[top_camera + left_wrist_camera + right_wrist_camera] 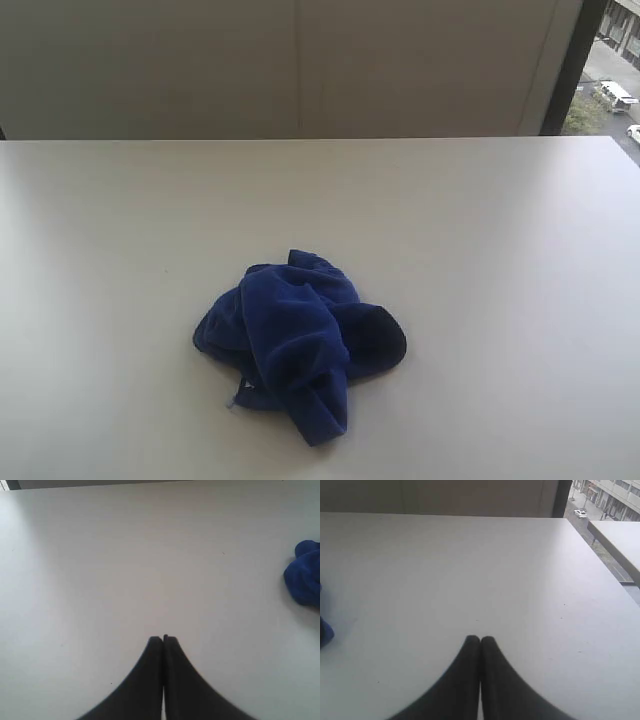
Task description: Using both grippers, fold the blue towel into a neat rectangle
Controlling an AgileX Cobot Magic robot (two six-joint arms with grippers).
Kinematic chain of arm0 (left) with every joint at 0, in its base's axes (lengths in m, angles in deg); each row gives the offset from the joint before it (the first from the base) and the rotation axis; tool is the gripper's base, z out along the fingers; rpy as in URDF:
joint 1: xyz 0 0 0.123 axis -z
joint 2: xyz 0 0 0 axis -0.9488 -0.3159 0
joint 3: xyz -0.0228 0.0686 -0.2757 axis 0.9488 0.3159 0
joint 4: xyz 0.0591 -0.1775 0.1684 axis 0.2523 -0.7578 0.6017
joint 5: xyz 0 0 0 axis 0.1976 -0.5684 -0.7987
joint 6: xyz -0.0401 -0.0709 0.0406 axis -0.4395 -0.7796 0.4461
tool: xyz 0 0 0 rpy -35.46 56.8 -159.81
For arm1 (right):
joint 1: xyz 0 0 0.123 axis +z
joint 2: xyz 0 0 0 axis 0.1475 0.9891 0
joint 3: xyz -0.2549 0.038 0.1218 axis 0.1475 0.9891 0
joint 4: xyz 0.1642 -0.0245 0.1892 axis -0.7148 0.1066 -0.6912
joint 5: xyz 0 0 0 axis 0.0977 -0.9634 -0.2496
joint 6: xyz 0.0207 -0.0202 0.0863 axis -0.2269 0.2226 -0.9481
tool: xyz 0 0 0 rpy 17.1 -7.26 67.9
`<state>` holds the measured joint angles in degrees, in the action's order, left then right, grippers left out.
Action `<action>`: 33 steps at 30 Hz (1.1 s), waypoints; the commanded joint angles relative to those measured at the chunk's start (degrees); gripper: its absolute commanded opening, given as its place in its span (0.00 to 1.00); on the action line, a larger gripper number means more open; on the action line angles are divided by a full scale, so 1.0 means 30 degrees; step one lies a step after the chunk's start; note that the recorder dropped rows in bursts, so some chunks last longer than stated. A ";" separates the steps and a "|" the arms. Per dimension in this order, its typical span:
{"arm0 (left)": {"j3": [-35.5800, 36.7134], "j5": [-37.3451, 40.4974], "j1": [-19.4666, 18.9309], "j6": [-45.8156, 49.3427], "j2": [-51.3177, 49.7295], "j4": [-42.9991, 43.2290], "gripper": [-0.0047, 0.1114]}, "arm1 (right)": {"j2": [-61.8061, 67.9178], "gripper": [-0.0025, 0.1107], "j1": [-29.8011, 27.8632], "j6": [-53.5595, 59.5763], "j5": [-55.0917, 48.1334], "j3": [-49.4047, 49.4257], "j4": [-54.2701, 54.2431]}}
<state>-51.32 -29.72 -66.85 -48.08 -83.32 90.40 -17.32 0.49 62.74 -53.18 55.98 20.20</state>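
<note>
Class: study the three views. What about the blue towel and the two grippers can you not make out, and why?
- Exterior view: the blue towel hides its corners and edges in its own crumpled folds. The pale speck at its near edge is too small to identify.
- Both wrist views: the picture edge cuts the towel off.
- The left gripper and right gripper lie outside the exterior view. The wrist views show only dark, blurred fingertips pressed shut.

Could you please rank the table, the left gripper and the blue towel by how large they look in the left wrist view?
1. table, filling nearly the whole picture
2. left gripper, enlarged by its nearness to the camera
3. blue towel, only an edge in frame
</note>
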 commanded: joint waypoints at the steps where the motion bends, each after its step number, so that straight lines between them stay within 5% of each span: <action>1: 0.0077 -0.0605 -0.0002 -0.0006 0.0076 -0.0136 0.04 | -0.0063 0.02 0.0021 0.0131 0.0203 0.0086 -0.0100; 11: 0.0077 -0.1689 -0.0002 -0.0006 0.0076 -0.0136 0.04 | -0.0063 0.02 0.0021 0.0131 0.0203 0.0086 -0.0100; 30: 0.0077 -1.0567 -0.0002 -0.1739 0.0076 -0.0287 0.04 | -0.0063 0.02 0.0021 0.0131 0.0203 0.0086 -0.0100; 33: 0.0077 -1.1186 -0.0002 -0.5034 0.0076 -0.0287 0.04 | -0.0063 0.02 0.0021 0.0131 0.0203 0.0086 -0.0100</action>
<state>-51.32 -60.19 -66.85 -55.54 -83.32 89.54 -17.32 0.49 62.74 -53.18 55.98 20.20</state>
